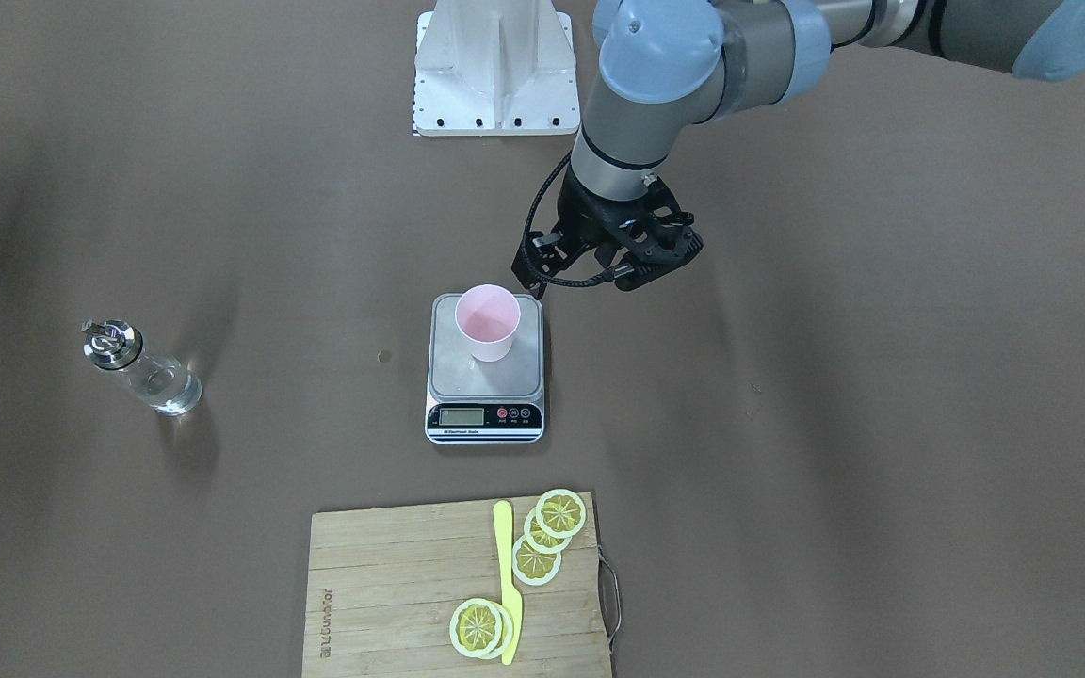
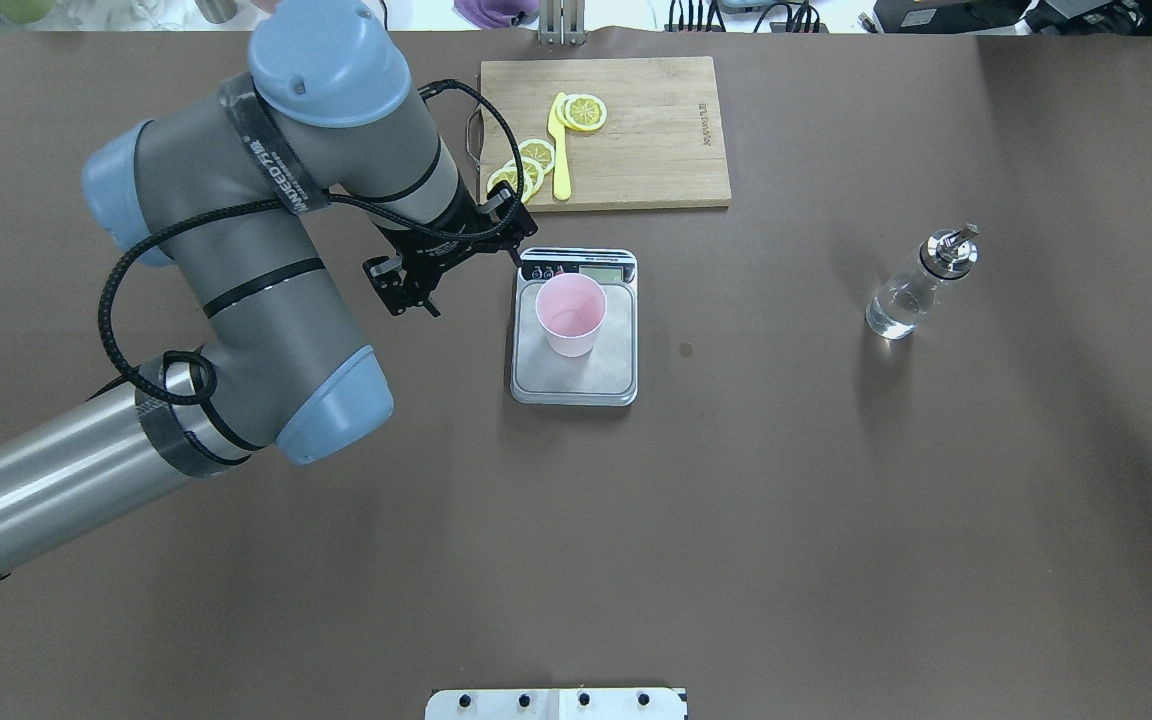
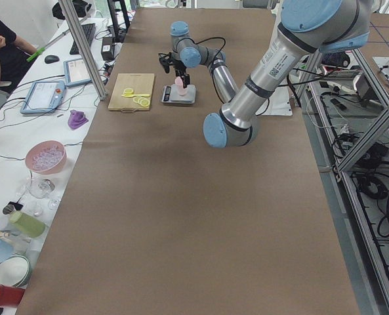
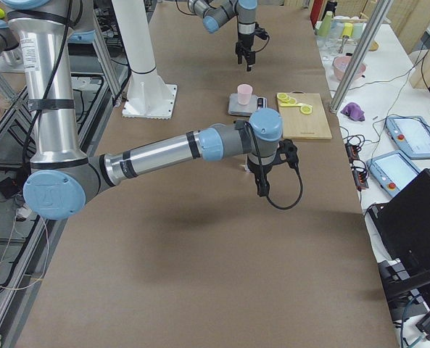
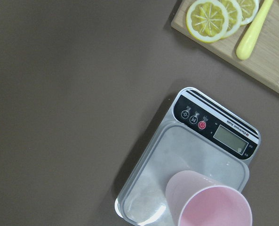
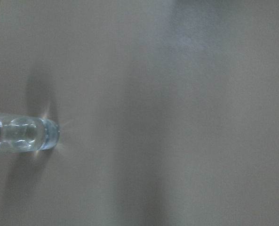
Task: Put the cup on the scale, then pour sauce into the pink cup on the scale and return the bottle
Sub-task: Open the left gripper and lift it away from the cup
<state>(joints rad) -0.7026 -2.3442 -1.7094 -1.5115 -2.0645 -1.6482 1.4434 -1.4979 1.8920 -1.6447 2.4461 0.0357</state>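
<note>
The pink cup (image 1: pixel 487 322) stands upright and empty on the steel platform of the scale (image 1: pixel 505 379), toward the robot's side of it. My left gripper (image 1: pixel 599 268) hangs beside the scale's back corner, apart from the cup, open with nothing in it. In the left wrist view the cup (image 5: pixel 210 202) and the scale (image 5: pixel 186 150) lie below. The glass bottle (image 1: pixel 142 369) with its metal pourer stands alone on the table, clear sauce in its lower body. It shows at the left edge of the right wrist view (image 6: pixel 21 134). My right gripper (image 4: pixel 262 185) shows only in the exterior right view; it is open and empty.
A wooden cutting board (image 1: pixel 392 584) with lemon slices and a yellow knife (image 1: pixel 506 579) lies beyond the scale on the operators' side. A white mount plate (image 1: pixel 493 66) sits at the robot's base. Side benches hold bowls and tablets, with a person (image 3: pixel 0 46) seated there.
</note>
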